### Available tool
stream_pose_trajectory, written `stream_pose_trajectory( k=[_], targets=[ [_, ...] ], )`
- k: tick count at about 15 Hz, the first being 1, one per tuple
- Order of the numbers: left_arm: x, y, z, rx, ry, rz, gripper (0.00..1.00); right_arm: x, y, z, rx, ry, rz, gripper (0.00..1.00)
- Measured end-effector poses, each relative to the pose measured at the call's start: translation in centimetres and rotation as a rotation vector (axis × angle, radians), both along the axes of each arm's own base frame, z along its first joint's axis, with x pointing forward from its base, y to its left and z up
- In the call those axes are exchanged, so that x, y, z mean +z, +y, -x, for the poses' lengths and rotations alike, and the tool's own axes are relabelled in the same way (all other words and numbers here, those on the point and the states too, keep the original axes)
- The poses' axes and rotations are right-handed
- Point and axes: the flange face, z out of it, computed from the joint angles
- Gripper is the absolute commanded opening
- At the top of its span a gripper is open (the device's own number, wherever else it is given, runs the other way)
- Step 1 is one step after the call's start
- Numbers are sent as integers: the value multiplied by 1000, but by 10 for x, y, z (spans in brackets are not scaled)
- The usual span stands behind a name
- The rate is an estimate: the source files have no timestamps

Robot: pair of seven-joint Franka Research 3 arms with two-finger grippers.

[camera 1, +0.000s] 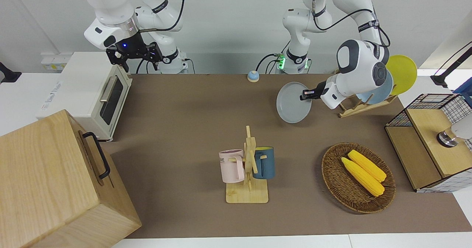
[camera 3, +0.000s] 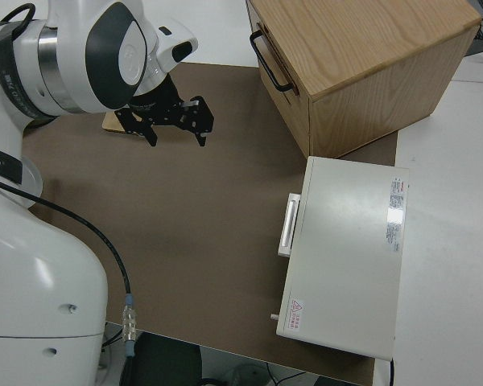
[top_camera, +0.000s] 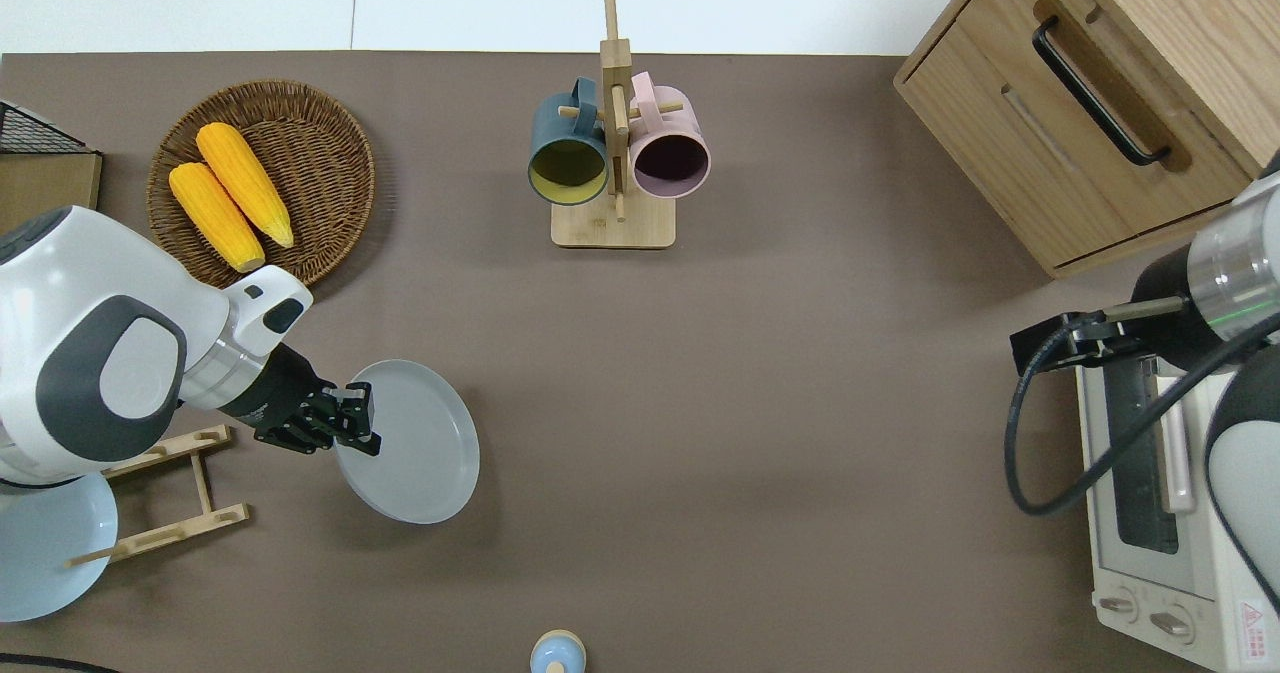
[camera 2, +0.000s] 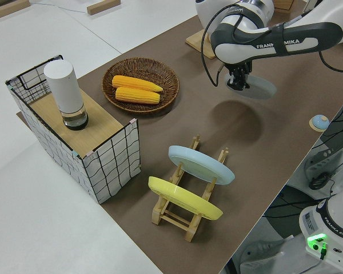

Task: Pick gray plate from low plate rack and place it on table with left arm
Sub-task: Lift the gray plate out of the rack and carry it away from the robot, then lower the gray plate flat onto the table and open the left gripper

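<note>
My left gripper [top_camera: 362, 423] [camera 1: 305, 94] [camera 2: 238, 84] is shut on the rim of the gray plate [top_camera: 420, 443] [camera 1: 292, 103] [camera 2: 260, 87]. It holds the plate tilted in the air over the brown table [top_camera: 780, 433] [camera 1: 177, 122], beside the low plate rack [top_camera: 165, 498] [camera 1: 359, 106] [camera 2: 188, 211], toward the table's middle. The rack holds a light blue plate [camera 2: 201, 164] [camera 1: 381, 91] and a yellow plate [camera 2: 183, 198] [camera 1: 403, 69]. My right arm is parked, its gripper [camera 3: 177, 121] [camera 1: 134, 54] open.
A wicker basket [top_camera: 330, 123] with two corn cobs lies farther from the robots than the plate. A wooden mug stand [top_camera: 613, 153] with two mugs stands mid-table. A small blue bell [top_camera: 557, 653] sits near the robots. A toaster oven [top_camera: 1160, 513] and wooden cabinet [top_camera: 1120, 103] stand at the right arm's end.
</note>
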Motion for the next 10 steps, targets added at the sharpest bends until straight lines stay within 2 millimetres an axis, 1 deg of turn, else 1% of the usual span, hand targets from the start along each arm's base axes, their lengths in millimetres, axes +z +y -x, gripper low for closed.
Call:
stream_pose_trajectory(
  k=[4,9,10],
  targets=[
    [-13,-4,3,-4,12,-5,0,0,0,0,0,0,0,983],
    [-19,-6,3,-3,8,-10,0,0,0,0,0,0,0,983],
    [-21,-7,3,-3,6,-12,53,0,0,0,0,0,0,983]
  ],
)
